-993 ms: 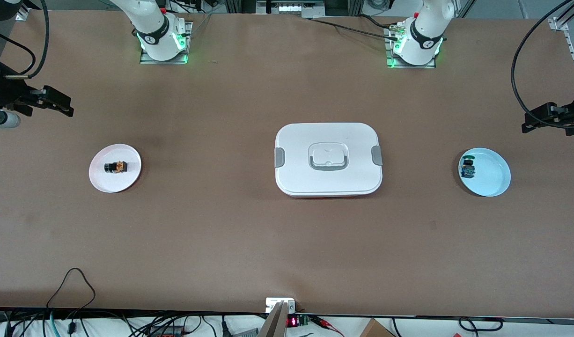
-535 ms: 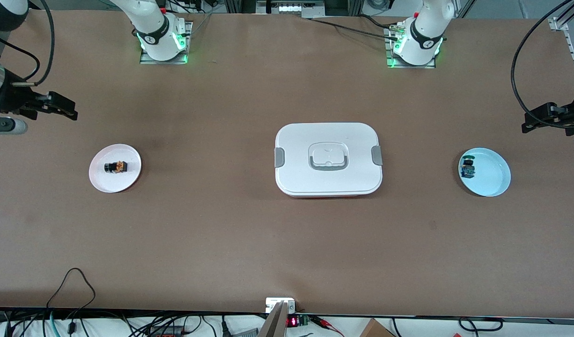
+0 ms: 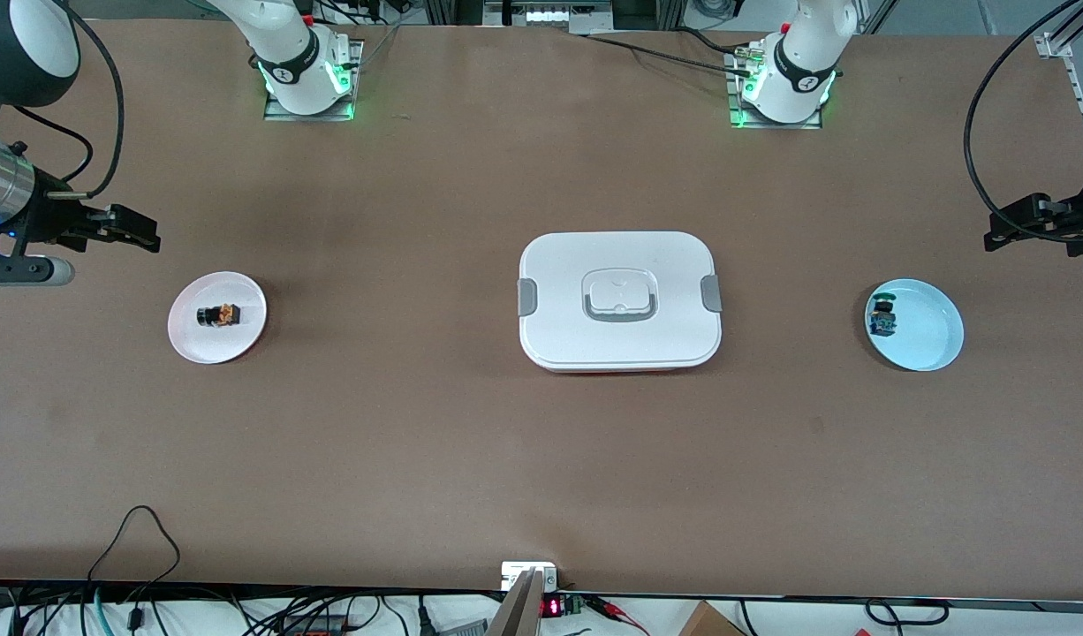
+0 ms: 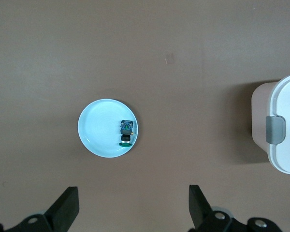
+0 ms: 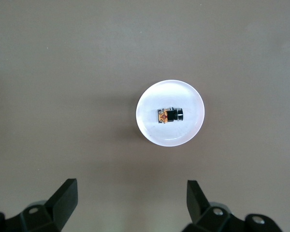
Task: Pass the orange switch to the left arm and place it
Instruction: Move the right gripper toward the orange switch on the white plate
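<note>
Two small round plates: one pale pink plate (image 3: 216,317), one light blue plate (image 3: 914,324). Two tiny switches: one orange-bodied switch (image 3: 218,314), one blue-and-green switch (image 3: 882,318). One large white rounded-rectangular plastic box (image 3: 619,300).

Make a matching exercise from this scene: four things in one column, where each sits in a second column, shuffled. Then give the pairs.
Things
1. orange switch
2. blue and green switch
3. box
4. right hand

Places
A. on the pale blue plate, toward the left arm's end of the table
B. in the air, open, over bare table beside the white plate
C. mid-table, between the two plates
D. on the white plate, toward the right arm's end

Pairs: 1-D, 2-A, 3-C, 4-B
</note>
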{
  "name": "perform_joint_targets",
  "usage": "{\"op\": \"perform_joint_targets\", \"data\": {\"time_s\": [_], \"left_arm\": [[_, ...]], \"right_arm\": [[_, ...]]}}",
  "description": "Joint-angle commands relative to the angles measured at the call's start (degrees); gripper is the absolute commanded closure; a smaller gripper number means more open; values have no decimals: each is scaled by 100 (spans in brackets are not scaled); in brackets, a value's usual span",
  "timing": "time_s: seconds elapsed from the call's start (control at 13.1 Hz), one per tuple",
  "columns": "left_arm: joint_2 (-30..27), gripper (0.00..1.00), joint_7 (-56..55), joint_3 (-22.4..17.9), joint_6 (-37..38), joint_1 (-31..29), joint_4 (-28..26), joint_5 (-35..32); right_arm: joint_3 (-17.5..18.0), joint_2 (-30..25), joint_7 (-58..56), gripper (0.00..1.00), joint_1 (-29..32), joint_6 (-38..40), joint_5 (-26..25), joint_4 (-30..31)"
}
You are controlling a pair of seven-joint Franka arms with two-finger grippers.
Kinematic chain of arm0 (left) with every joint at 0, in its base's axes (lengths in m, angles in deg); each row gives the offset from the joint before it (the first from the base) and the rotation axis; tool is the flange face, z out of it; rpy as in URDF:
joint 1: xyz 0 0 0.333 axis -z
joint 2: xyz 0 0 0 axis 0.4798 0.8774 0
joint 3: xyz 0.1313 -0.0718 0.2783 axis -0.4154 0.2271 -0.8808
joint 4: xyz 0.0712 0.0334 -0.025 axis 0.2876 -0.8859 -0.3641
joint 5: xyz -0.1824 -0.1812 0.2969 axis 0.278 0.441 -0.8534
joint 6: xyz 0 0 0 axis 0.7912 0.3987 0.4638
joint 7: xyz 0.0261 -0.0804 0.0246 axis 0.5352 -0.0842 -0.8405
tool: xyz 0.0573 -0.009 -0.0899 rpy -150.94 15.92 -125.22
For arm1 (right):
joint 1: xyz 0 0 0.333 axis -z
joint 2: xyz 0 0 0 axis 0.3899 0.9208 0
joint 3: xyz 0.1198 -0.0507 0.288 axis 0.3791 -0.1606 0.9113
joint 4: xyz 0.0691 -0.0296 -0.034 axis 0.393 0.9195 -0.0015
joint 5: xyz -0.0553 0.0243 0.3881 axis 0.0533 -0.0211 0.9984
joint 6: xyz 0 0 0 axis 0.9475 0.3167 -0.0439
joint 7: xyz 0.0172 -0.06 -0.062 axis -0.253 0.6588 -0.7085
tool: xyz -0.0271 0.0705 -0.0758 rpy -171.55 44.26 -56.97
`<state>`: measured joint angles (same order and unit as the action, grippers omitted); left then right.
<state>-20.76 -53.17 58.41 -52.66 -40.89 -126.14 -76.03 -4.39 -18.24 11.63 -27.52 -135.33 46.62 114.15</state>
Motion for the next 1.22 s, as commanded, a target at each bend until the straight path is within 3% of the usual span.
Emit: {"op": "perform_joint_targets", "data": {"time_s": [0.0,0.84,1.15], "left_arm": [[94,0,85,2,36,35,173,-142],[94,0,85,2,36,35,173,-142],[94,0,85,2,36,35,182,-142]], "right_arm": [[20,175,42,0,9,-3,66,-74],[29,843,-124,0,-36,-530,13,-74],[29,1028,-825,0,-1,-1055,13,214]]}}
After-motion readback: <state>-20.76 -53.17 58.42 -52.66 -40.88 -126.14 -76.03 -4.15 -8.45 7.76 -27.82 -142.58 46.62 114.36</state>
